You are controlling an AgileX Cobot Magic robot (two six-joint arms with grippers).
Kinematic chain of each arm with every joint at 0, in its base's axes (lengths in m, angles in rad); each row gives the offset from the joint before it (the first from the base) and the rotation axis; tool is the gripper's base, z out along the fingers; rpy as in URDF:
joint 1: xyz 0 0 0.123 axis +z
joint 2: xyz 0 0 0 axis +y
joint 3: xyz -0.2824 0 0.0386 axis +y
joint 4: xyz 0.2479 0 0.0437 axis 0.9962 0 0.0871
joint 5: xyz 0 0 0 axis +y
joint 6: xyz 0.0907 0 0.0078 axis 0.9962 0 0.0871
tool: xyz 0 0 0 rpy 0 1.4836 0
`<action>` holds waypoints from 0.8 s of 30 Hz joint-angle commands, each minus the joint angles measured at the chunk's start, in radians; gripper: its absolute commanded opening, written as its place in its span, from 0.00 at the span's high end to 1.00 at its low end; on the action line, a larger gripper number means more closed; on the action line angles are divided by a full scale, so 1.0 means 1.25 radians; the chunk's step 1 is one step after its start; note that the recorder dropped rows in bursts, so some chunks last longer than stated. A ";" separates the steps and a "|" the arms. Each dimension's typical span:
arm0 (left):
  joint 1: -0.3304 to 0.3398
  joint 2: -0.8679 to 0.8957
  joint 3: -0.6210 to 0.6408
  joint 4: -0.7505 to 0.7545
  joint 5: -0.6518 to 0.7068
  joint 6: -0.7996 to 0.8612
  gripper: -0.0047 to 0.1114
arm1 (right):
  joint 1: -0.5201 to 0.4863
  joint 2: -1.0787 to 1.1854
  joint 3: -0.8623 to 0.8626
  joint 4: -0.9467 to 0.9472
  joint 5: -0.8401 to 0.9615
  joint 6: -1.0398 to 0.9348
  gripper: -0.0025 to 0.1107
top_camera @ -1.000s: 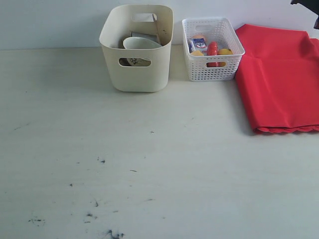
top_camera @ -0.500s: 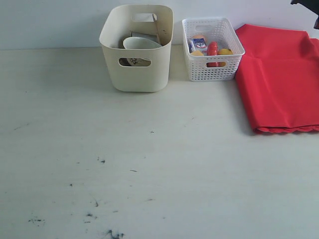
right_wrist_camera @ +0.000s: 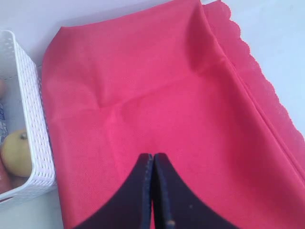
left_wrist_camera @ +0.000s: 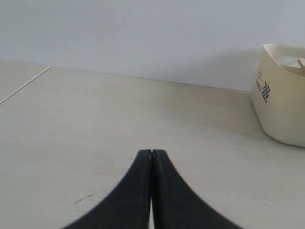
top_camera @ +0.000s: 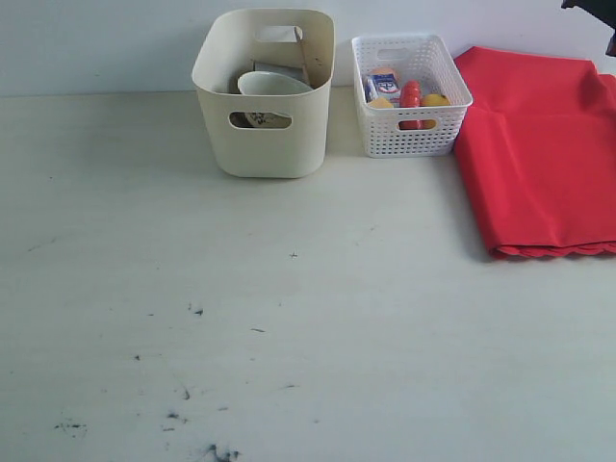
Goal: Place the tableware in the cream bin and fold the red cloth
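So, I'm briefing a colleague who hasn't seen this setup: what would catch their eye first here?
The bright red cloth stands out most, lying flat at the right side of the table with its scalloped edge towards the exterior camera. Left of it, along the back, stand the white lattice basket and the taller cream bin, with a pale bowl inside the bin.

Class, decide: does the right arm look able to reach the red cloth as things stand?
Probably yes: the shut right gripper hangs over the red cloth, with nothing between them.
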 commanded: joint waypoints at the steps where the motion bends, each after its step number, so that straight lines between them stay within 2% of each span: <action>1: 0.001 -0.004 0.003 -0.009 -0.002 0.000 0.95 | 0.001 -0.008 0.005 -0.002 -0.005 0.005 0.98; 4: 0.001 -0.004 0.003 -0.009 -0.002 0.000 0.95 | 0.001 -0.008 0.005 0.007 -0.021 0.018 0.98; 6: 0.001 -0.004 0.003 -0.009 -0.002 0.000 0.95 | 0.001 -0.005 0.005 0.044 -0.069 0.086 0.98; 8: 0.001 -0.004 0.003 -0.009 -0.002 0.000 0.95 | 0.001 -0.005 0.005 0.055 -0.073 0.045 0.98; 11: 0.001 -0.004 0.003 -0.009 -0.002 0.000 0.95 | 0.001 -0.008 0.005 0.064 -0.023 -0.019 0.98; 15: 0.001 -0.004 0.003 -0.009 -0.002 0.000 0.95 | 0.001 -0.045 0.005 0.061 0.086 -0.025 0.98; 19: 0.001 -0.004 0.003 -0.009 -0.002 0.000 0.95 | 0.001 -0.155 0.029 0.059 0.162 -0.086 0.98; 24: 0.001 -0.004 0.003 -0.009 -0.002 0.000 0.95 | 0.001 -0.351 0.138 0.063 0.163 -0.080 0.98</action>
